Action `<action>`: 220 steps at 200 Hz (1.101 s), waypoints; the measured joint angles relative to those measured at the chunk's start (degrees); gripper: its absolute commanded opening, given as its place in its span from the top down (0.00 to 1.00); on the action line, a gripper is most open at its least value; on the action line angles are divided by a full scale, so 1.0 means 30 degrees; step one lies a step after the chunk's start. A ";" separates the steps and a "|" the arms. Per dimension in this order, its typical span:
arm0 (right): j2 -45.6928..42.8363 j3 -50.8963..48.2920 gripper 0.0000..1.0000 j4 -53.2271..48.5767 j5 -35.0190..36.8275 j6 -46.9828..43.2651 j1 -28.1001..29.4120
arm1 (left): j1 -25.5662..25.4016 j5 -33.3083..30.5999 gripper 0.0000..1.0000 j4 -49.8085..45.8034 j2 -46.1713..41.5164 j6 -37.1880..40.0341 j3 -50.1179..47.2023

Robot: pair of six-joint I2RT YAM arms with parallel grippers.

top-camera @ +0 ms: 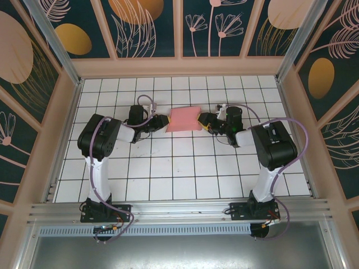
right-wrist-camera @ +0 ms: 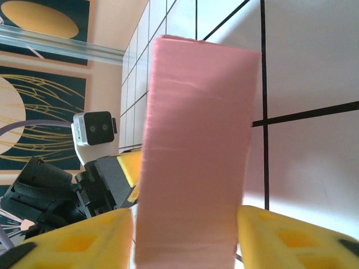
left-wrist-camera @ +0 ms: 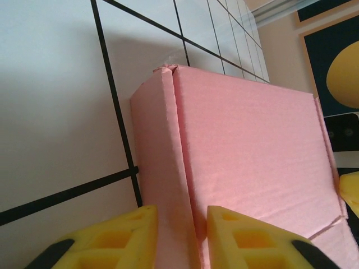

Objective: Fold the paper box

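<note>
The paper box (top-camera: 184,119) is a small pink folded box lying between my two grippers at the middle of the tiled floor. My left gripper (top-camera: 162,121) is at its left end. In the left wrist view the yellow fingers (left-wrist-camera: 118,238) stand apart in front of the box's (left-wrist-camera: 252,145) corner crease, so the left gripper (left-wrist-camera: 182,218) is not shut on it. My right gripper (top-camera: 203,122) is at the right end. There the narrow pink end (right-wrist-camera: 196,112) stands between the right gripper's (right-wrist-camera: 185,216) two fingers, both against the card.
White tiles with black lines (top-camera: 185,168) stretch toward the arm bases. Pink frame walls (top-camera: 179,67) close the back and both sides. The left arm's wrist camera (right-wrist-camera: 95,129) faces me beyond the box in the right wrist view.
</note>
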 measured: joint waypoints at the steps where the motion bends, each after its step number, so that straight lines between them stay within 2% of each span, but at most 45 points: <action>1: 0.0000 0.0000 0.52 -0.0007 0.0007 0.0015 -0.0007 | 0.0000 0.0000 0.67 -0.0007 0.0000 0.0007 0.0000; 25: 0.0000 0.0000 0.55 -0.0109 0.0015 0.0029 -0.0044 | 0.0007 -0.0153 0.61 -0.0182 -0.0015 0.0168 0.0000; 63: -0.0007 0.0044 0.55 -0.0313 -0.0058 -0.0051 0.0000 | -0.0168 -0.0284 0.43 -0.1049 -0.0816 0.1137 -0.0124; 119: -0.0240 0.0080 0.55 -0.0714 -0.0058 -0.0364 -0.0029 | -0.0226 -0.0933 0.39 -0.1464 -0.2499 0.2127 -0.0882; 123: -0.0328 0.0080 0.55 -0.0780 -0.0051 -0.0415 -0.0029 | -0.0226 -0.1020 0.35 -0.1377 -0.2696 0.2186 -0.1005; 147: -0.0903 0.0080 0.55 -0.0918 -0.0051 -0.0495 -0.0146 | -0.0226 -0.1508 0.27 -0.0940 -0.3708 0.2623 -0.1632; 166: -0.1319 0.0080 0.55 -0.0947 -0.0044 -0.0546 -0.0335 | -0.0226 -0.1894 0.15 -0.0379 -0.4452 0.3140 -0.2033; 193: -0.1719 0.0073 0.55 -0.1035 -0.0036 -0.0546 -0.0576 | -0.0262 -0.2368 0.10 0.0889 -0.5391 0.3854 -0.2841; 200: -0.1843 0.0058 0.55 -0.1100 -0.0036 -0.0546 -0.0627 | -0.0299 -0.2557 0.02 0.1078 -0.5625 0.4124 -0.3009; 220: -0.2222 0.0029 0.55 -0.1231 -0.0044 -0.0546 -0.0801 | -0.0670 -0.3300 0.01 0.1399 -0.6411 0.5625 -0.3424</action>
